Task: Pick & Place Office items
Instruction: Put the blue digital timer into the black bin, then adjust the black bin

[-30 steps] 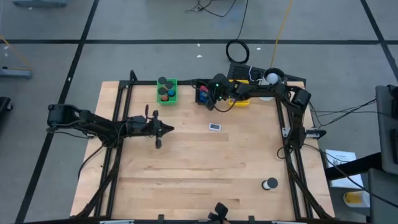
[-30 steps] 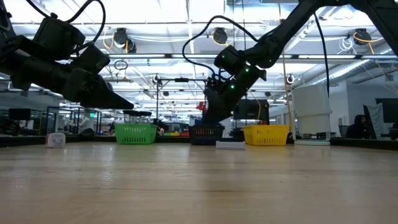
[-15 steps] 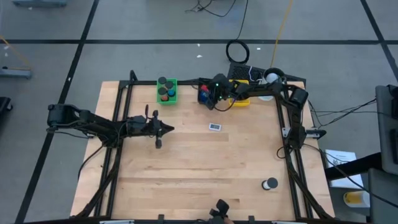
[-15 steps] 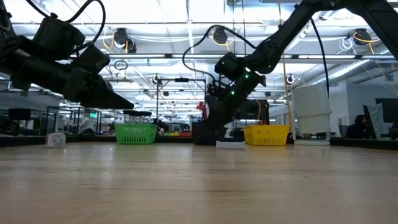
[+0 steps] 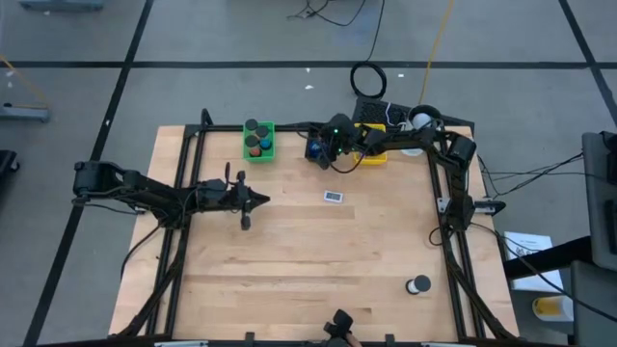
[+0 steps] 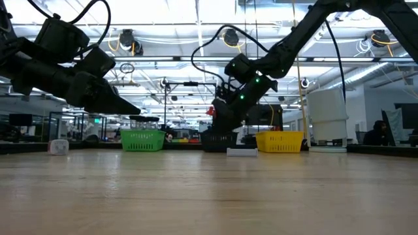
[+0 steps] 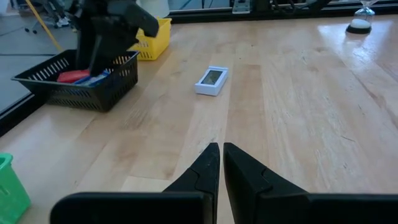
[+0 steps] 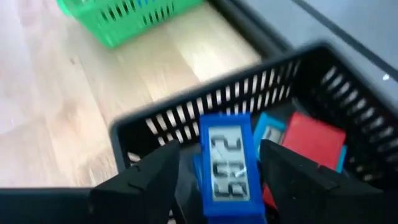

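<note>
Slatted black plastic tray (image 8: 249,93) sits under the right tool (image 8: 217,163), fingers parted beside a flat blue block (image 8: 227,163).

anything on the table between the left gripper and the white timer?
Nothing: in the left wrist view, bare wood runs from the shut left gripper to the white timer. High view agrees.
</note>
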You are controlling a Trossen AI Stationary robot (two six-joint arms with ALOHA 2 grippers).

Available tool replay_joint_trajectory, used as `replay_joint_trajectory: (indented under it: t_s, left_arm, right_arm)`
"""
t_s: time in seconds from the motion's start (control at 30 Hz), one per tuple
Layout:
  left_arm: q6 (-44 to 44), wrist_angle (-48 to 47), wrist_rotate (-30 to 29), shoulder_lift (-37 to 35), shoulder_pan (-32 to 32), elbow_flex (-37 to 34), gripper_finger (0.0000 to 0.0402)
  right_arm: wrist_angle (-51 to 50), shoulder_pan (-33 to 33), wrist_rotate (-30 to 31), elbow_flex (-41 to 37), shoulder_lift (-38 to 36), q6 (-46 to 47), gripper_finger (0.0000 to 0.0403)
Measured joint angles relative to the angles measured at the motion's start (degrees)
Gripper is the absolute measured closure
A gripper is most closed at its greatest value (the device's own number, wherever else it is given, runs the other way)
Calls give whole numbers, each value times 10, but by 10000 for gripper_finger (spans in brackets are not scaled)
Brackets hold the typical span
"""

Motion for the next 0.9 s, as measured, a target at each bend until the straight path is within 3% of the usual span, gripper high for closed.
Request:
replay_joint_trajectory:
  t_s: [0.2,0.3,0.43,0.63,0.9]
  left_arm:
    - [0,0,0,0,0,0,371]
    - [-1,-1,0,0,0,0,371]
    - [-2,0,0,0,0,0,371]
    - [0,1,0,0,0,0,371]
    - [2,2,0,0,0,0,371]
  right_arm:
    - [-4,3,1,0,-38,-2,162]
    - [-40,5,50,0,-75,-9,172]
    - [-101,-5,170,-7,-106,-4,240]
    - [-108,-40,165,-32,-87,45,380]
    - [-80,-54,149,-39,-81,58,389]
